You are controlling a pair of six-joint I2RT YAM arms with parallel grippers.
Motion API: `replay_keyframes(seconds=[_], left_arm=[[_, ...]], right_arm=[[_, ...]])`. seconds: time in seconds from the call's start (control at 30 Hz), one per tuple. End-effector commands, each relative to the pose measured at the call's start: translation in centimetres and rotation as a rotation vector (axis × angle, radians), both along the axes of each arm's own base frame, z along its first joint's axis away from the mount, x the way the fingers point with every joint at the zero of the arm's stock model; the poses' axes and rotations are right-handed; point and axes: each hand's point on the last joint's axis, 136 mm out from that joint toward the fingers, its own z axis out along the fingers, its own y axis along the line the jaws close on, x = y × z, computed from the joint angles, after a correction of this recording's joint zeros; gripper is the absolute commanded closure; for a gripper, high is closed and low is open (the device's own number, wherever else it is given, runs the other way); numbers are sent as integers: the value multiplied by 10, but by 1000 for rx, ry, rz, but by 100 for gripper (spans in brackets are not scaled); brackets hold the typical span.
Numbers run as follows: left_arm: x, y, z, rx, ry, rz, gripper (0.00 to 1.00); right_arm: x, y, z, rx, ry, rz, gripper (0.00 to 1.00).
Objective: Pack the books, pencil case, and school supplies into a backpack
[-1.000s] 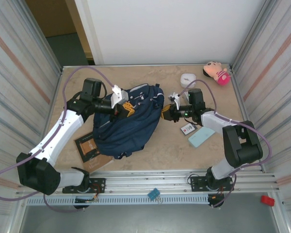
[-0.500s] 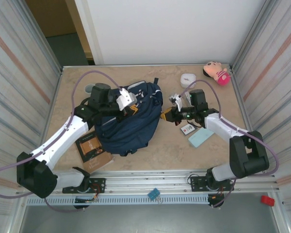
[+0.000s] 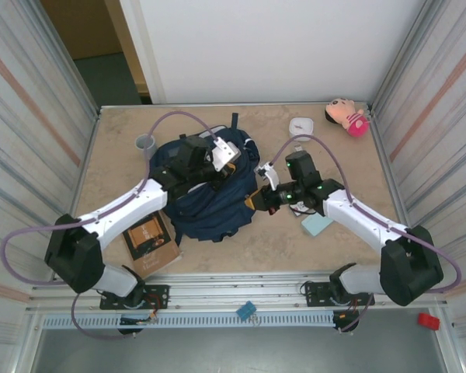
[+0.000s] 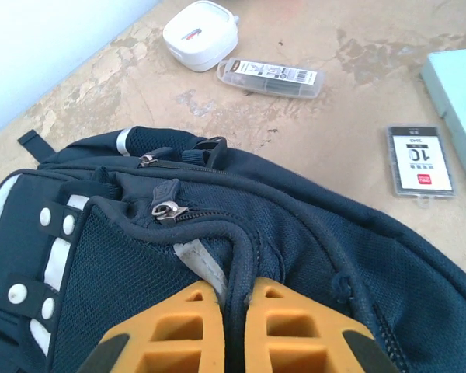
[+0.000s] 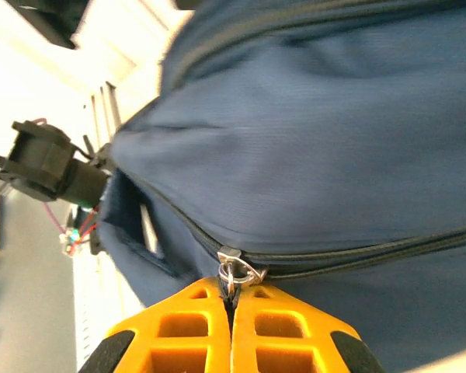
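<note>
- While the left gripper (image 4: pixel 234 301) clamps a raised seam on the backpack (image 3: pixel 210 206), its orange fingers (image 4: pixel 179 330) are pressed together with only that ridge of fabric between them. It's a tight pinch near the top of the bag.
- Just past that pinch, a silver slider (image 4: pixel 167 211) sits on a zip line that looks closed.
- Right gripper (image 5: pixel 231 294): the jaws are squeezed together on the zip pull (image 5: pixel 237 272) — the metal ring sits right at the fingertips, on a zip running across the bag's side.
- From above, the right gripper meets the bag's right edge and the left one comes in over its top. The backpack lies mid-table (image 3: pixel 116 167) between the two arms.
- The book (image 3: pixel 149 237) lies flat just beside the bag's near-left corner.
- The pencil case (image 4: pixel 458 101) lies right of the bag, partly under the right forearm in the top view.
- The packet (image 4: pixel 419 161) is just beside the case, clear of the bag.
- The bar (image 4: pixel 269 75) lies farther back, right next to the white box (image 4: pixel 200 33).
- The cup (image 3: pixel 147 143) stands back-left of the bag — and the plush (image 3: pixel 346 116) lies in the far right corner.
</note>
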Motion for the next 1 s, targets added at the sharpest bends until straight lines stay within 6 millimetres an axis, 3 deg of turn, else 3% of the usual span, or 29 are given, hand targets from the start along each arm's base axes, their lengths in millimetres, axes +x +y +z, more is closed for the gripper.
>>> replay_keyframes(seconds=[0.0, 0.13, 0.17, 0.23, 0.4, 0.53, 0.87, 0.97], left_arm=[[35, 2, 29, -67, -99, 145, 100], [30, -13, 28, -104, -100, 68, 100], [27, -15, 29, -116, -103, 40, 100], [18, -20, 35, -156, -112, -27, 100], [-10, -24, 50, -273, -81, -252, 100], [-28, -25, 53, -303, -72, -387, 100], [-43, -28, 61, -357, -40, -480, 100], [-43, -25, 61, -354, -39, -454, 100]], right_arm=[[-17, 22, 26, 91, 68, -27, 100], [-16, 27, 23, 87, 123, -133, 96], [-14, 24, 22, 89, 157, -170, 88], [-4, 14, 20, 116, 240, -278, 52], [23, -24, 25, 289, 460, -594, 29], [32, -36, 25, 370, 557, -726, 15], [68, -14, 35, 519, 655, -750, 11], [78, -4, 36, 538, 663, -751, 24]])
